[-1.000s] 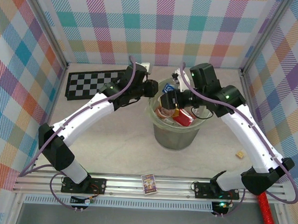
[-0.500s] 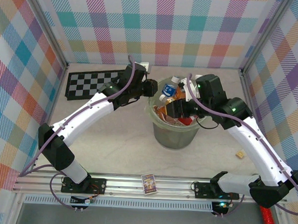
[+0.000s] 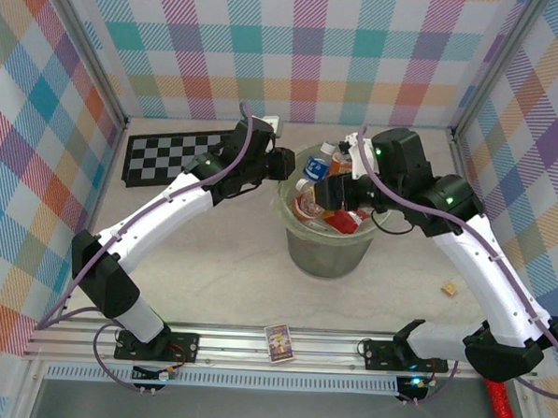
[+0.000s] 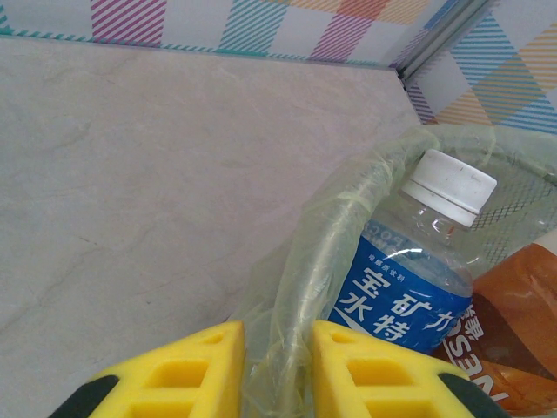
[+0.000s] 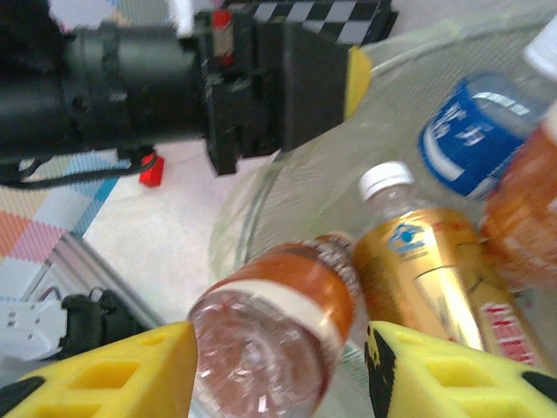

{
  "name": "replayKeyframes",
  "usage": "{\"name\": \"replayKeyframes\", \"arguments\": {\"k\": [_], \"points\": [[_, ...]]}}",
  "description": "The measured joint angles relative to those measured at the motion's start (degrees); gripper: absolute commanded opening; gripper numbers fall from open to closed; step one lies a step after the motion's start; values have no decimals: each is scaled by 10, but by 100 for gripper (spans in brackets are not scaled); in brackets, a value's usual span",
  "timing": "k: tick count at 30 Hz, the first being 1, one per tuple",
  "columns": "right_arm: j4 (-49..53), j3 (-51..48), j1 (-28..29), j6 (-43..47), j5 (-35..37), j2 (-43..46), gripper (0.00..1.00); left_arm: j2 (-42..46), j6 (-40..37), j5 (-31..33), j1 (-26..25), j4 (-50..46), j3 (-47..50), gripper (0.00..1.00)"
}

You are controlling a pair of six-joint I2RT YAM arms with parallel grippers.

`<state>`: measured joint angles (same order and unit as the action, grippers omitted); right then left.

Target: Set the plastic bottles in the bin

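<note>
The orange-brown plastic bottle (image 5: 287, 287), clear at its base with a pale band above, lies base-first between the yellow fingers of the right gripper (image 5: 280, 338). We judge that the fingers are not clamped on it. It lies in the large round translucent pale green bin (image 3: 328, 254).

Just beyond those fingers, also lying in the bin, are a golden bottle (image 5: 426, 270) with a white cap, a clear bottle (image 5: 470, 139) with a blue label and, furthest to that gripper's right, another orange bottle (image 5: 522, 200). That makes four plastic bottles by our count, none held and all four in the bin. Any underneath are hidden from us.

The left gripper (image 4: 278, 341) is closed on the bin's rim and its thin liner (image 4: 261, 305), one finger outside and one inside. The blue-labelled bottle stands just ahead of it. We take this grip as steadying the bin. There is one bin and there are two grippers.
</note>
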<state>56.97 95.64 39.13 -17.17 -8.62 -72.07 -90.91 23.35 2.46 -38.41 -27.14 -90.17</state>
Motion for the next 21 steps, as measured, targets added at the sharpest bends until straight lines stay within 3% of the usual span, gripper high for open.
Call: {"name": "replayKeyframes", "arguments": {"k": [4, 12, 21], "points": [[10, 7, 31, 0, 7, -17, 54, 0, 0, 2, 2, 0, 0, 25], [7, 77, 34, 0, 75, -111, 50, 10, 0, 2, 11, -2, 5, 25], [5, 146, -10, 0, 114, -180, 48, 46, 0, 18, 23, -15, 21, 28]]}}
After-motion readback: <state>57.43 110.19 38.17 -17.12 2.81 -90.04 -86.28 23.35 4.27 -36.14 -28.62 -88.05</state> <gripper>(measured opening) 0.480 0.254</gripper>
